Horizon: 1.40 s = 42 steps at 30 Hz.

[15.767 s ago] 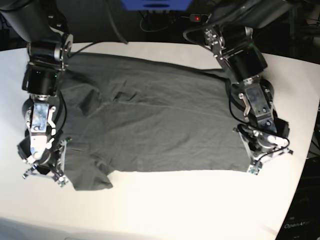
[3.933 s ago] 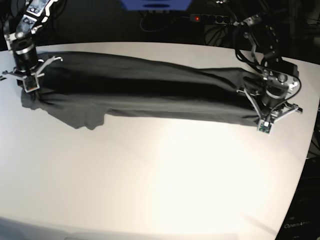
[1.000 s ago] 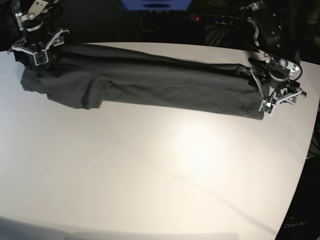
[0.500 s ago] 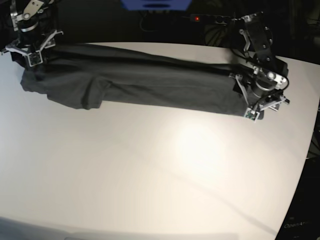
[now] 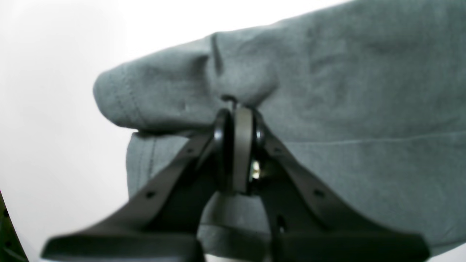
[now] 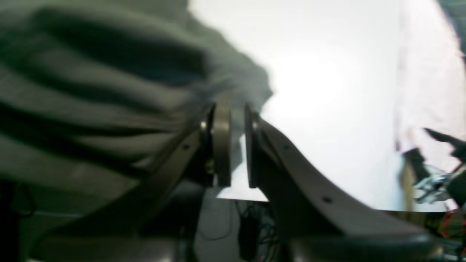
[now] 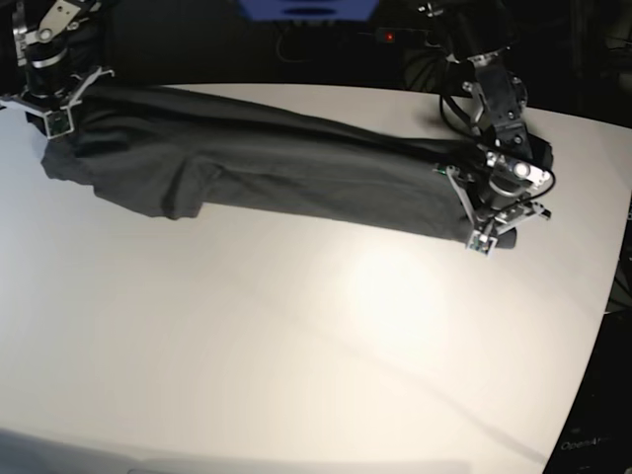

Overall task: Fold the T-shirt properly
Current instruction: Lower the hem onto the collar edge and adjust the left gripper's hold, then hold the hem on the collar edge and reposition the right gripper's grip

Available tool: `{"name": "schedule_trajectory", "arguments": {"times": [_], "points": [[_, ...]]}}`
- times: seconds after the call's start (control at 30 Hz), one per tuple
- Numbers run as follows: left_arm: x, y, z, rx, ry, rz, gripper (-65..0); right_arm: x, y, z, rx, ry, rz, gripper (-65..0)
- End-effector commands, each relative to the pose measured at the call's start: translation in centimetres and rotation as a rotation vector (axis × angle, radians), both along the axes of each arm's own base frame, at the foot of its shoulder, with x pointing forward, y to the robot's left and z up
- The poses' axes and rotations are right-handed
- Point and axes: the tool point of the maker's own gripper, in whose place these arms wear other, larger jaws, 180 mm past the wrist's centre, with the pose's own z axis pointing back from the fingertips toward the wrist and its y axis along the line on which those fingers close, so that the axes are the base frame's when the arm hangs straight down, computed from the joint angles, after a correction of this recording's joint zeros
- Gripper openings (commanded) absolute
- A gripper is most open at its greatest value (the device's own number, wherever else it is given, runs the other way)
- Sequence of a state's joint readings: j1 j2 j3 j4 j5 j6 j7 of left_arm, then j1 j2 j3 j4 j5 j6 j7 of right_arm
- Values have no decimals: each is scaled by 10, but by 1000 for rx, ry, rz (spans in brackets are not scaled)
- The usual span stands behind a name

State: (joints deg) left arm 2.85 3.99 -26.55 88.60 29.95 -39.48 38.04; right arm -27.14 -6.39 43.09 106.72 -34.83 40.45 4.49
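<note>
Clearly the left gripper (image 5: 236, 145) pinches the T-shirt (image 5: 346, 109) — right gripper (image 6: 233, 145) blurred, grip unclear.

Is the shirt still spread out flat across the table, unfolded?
No: in the base view the T-shirt lies doubled into a long narrow band along the far side of the table.

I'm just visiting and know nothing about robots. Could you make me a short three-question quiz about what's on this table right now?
1. True or false: the T-shirt lies spread out flat, sleeves wide.
2. What is the left claw pinching? A) a cable B) T-shirt cloth C) nothing
3. Fill in: the T-shirt lies on a ____ table.

Key
1. False; it is gathered into a long band.
2. B
3. white
</note>
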Motion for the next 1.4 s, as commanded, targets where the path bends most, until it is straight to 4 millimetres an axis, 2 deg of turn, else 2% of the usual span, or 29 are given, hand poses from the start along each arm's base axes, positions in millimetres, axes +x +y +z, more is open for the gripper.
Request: {"name": "schedule_trajectory", "arguments": {"times": [0.0,0.13,0.3,0.43,0.67,0.73,0.8,0.97,1.03,1.17,1.23,1.37], "points": [[-16,3,-14,19,82,3,-624,4,-2,11,-22,-32,9,-595],[-16,-2,-16,-2,58,-7,-624,9,-7,18,-41,-48,8,-592],[-35,0,-24,4,87,-7,-624,11,-7,19,-41,-54,11,-595],[-50,1,-31,4,118,-6,-624,24,-6,23,-20,-105,-23,-596],[-64,27,-33,13,132,79,-624,40,-3,30,-8,-155,-29,-589],[-67,28,-34,14,136,85,-624,40,-2,30,-7,-155,-28,-588],[-77,31,-38,15,155,94,-624,38,-1,27,0,-149,-31,-588],[-83,36,-39,18,163,112,-624,37,2,26,7,-151,-29,-585],[-87,36,-41,17,171,112,-624,37,2,25,9,-149,-28,-557],[-91,35,-42,15,178,113,-624,31,18,14,32,-107,18,-386],[-90,35,-42,15,177,113,-624,29,26,10,44,-91,40,-321],[-90,35,-42,15,177,113,-624,29,35,6,59,-80,65,-300]]}}
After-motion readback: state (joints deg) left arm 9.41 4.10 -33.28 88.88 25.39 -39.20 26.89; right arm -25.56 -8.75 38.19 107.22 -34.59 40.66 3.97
